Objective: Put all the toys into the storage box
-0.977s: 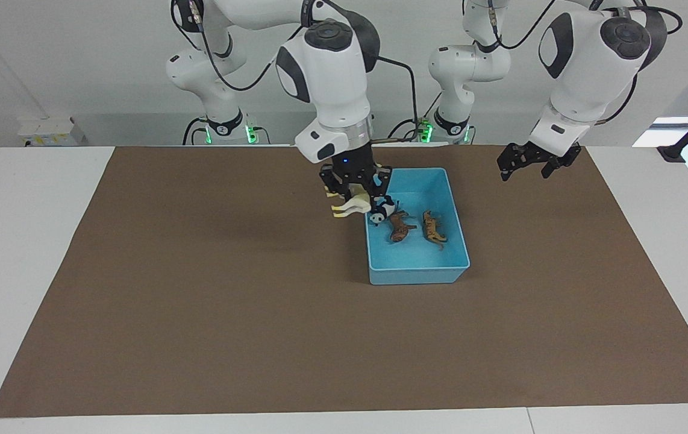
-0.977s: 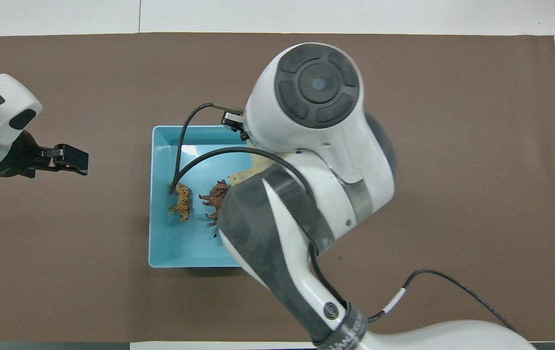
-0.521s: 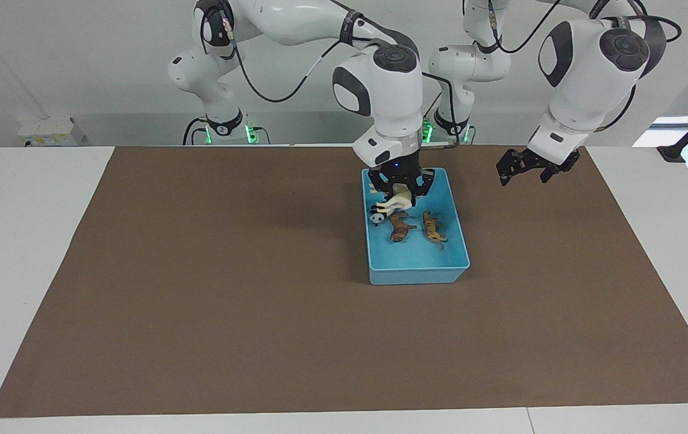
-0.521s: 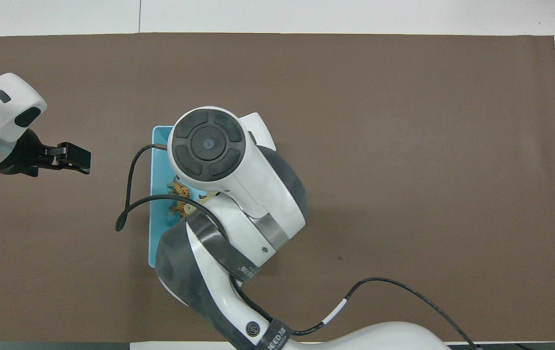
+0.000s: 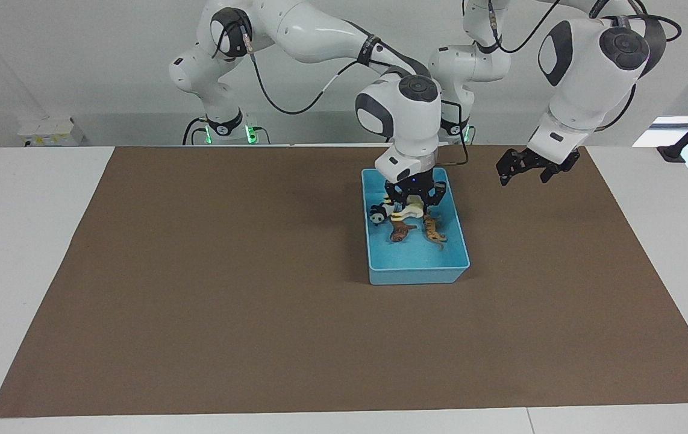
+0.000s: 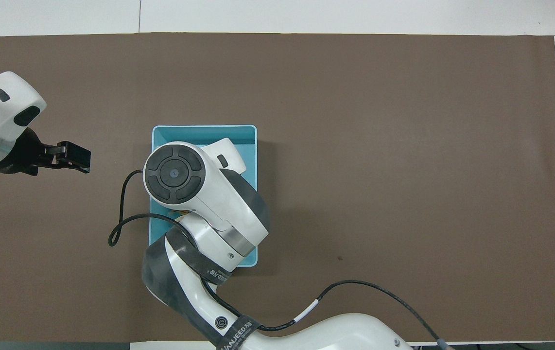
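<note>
Right claw (image 5: 414, 205) gripping camel (image 5: 407, 211), overhead hidden

You can read very little here. The only lettering is white print on the dark bands (image 6: 231, 329) around the right arm in the overhead view; it seems to end in "JEED", though the first letters are unclear. Nothing else carries readable text.

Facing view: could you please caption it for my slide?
Right hand lowers the camel into the blue storage box; left hand waits.
</note>
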`<action>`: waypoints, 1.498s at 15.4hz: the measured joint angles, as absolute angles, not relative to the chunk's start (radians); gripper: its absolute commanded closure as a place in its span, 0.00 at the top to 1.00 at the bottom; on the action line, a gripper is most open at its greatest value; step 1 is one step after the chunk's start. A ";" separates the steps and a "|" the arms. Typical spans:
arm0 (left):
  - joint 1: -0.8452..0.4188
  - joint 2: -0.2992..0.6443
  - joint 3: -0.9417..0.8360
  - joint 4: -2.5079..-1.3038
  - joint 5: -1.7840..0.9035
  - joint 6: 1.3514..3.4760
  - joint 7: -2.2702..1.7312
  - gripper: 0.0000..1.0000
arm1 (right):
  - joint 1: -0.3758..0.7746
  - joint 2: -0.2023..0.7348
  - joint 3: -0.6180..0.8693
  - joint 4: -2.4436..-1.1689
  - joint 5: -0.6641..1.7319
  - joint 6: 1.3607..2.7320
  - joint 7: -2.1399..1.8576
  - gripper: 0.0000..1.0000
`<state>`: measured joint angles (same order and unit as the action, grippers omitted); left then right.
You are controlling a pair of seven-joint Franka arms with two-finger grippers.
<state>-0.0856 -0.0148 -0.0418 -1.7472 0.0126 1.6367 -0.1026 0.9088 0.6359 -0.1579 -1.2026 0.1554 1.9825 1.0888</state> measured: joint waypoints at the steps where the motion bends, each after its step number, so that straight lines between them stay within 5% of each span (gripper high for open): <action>1: -0.085 -0.014 -0.040 -1.739 0.010 1.632 -0.103 1.00 | 0.909 0.635 -0.158 -1.202 0.155 1.978 1.121 1.00; 8: -0.085 -0.005 -0.053 -1.693 0.007 1.605 -0.098 1.00 | 0.845 0.546 -0.214 -1.190 0.155 1.944 1.162 1.00; 13: -0.085 -0.003 -0.053 -1.694 0.007 1.610 -0.086 1.00 | 0.605 0.418 -0.219 -1.199 0.158 1.843 0.912 1.00; 23: -0.084 -0.004 -0.045 -1.693 0.007 1.612 -0.086 1.00 | 0.236 0.353 -0.223 -1.360 0.100 1.721 0.020 1.00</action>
<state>-0.0836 -0.0038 -0.0447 -1.6933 0.0071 1.6117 -0.0857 0.2363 0.3527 -0.2230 -1.3599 0.1000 1.7209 0.0197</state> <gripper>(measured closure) 0.000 0.000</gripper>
